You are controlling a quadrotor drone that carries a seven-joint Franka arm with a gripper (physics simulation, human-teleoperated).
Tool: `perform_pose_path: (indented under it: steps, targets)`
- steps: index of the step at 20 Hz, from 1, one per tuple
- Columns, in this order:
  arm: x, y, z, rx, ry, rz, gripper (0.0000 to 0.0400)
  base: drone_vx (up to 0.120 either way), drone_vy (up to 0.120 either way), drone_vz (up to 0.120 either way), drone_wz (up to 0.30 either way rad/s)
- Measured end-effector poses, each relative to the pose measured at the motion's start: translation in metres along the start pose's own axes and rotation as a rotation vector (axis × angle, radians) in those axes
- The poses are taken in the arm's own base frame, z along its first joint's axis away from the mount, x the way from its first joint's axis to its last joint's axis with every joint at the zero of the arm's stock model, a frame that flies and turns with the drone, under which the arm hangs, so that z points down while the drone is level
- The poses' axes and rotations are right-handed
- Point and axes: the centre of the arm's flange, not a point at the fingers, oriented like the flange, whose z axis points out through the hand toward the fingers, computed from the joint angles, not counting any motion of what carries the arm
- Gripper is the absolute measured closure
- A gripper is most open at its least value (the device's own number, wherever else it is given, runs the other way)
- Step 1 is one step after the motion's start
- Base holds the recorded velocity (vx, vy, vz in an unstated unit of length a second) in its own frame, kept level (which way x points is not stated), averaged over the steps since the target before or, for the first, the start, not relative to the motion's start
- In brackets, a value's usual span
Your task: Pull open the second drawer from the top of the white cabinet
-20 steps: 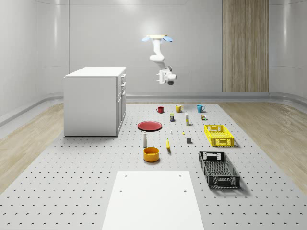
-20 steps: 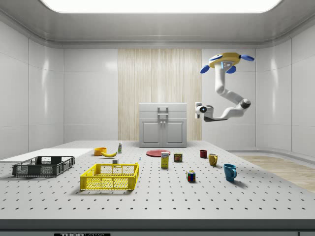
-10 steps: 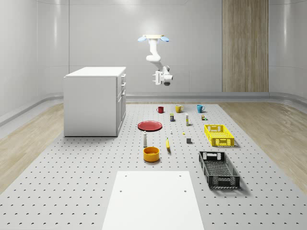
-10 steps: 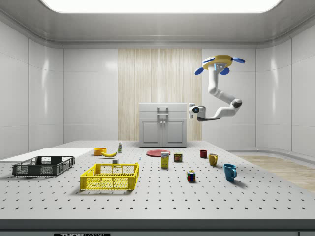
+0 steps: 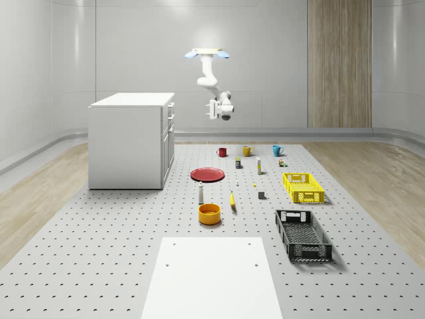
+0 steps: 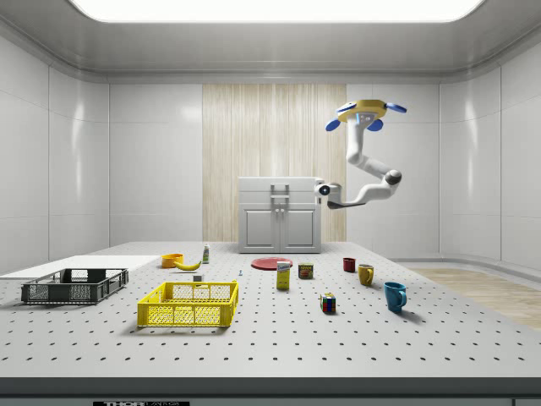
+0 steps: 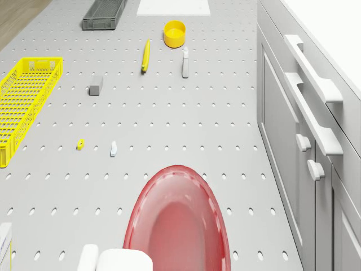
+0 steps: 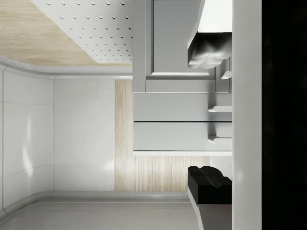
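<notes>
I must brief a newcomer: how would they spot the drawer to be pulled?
Find the white cabinet at the table's far end in the side view. Its front carries two stacked bar handles above two doors; the second drawer bears the lower bar.

Around me: pale panelled walls (image 5: 133, 53), one wood-slat panel (image 5: 339, 63), wooden floor (image 5: 378, 179), bright ceiling light (image 6: 270, 8).

White cabinet (image 5: 129, 141), red plate (image 5: 207, 174), yellow crate (image 5: 303, 187), black crate (image 5: 303, 235).

Drone (image 5: 207, 53) hovers upper centre, right of the white cabinet (image 5: 131, 139); pincer (image 5: 212, 110) hangs at cabinet-top height, apart from it. Red plate (image 5: 207, 174) lies on the bench (image 5: 99, 252) below.
</notes>
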Motion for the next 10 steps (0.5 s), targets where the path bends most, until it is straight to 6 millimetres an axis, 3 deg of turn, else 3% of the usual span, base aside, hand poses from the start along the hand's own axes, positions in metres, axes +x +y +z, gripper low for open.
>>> perform_pose_path:
  steps: [2, 10]
  targets:
    - [0.0000, 0.0000, 0.0000, 0.000, 0.000, 0.000, 0.0100, 0.120, -0.120, -0.080, 0.000]
    - [0.0000, 0.0000, 0.0000, 0.000, 0.000, 0.000, 0.0100, 0.120, -0.120, 0.000, 0.000]
